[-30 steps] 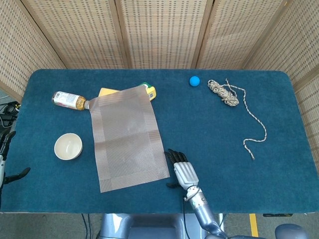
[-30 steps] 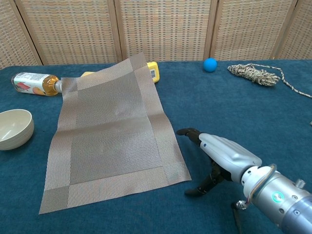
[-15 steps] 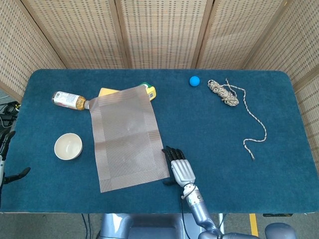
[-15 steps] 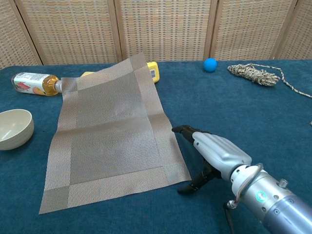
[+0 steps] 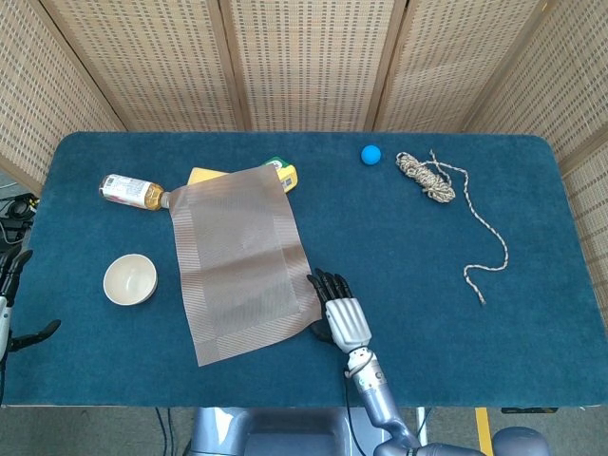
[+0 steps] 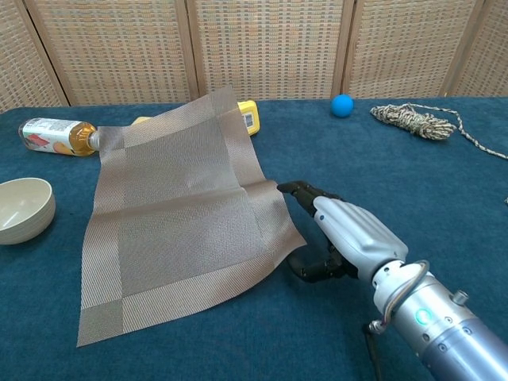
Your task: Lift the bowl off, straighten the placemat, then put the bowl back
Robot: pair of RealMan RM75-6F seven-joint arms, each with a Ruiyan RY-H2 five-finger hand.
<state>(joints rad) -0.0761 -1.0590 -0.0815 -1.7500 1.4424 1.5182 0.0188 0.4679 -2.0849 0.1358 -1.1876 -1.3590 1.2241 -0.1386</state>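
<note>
The right hand works at the near right corner of the woven placemat, fingers laid along the mat's right border and thumb tucked below the lifted edge; from the chest view it looks to be starting to pinch that corner, though the contact itself is partly hidden under the palm. The bowl is already off the placemat, upright on the blue table well to the placemat's left, so the step in hand appears to be the straightening. The placemat lies askew, its far end resting over the neck of a toppled bottle and a yellow item, its right side buckled up off the cloth. The left hand hangs at the table edge far left of the placemat, fingers apart and holding nothing. A blue ball and a coil of rope sit well off to the placemat's right. The next move likely calls for closing on the corner, then drawing it round until the mat's edges run square with the table and lie flat, clear of the bottle, before the bowl is fetched back onto it.
</note>
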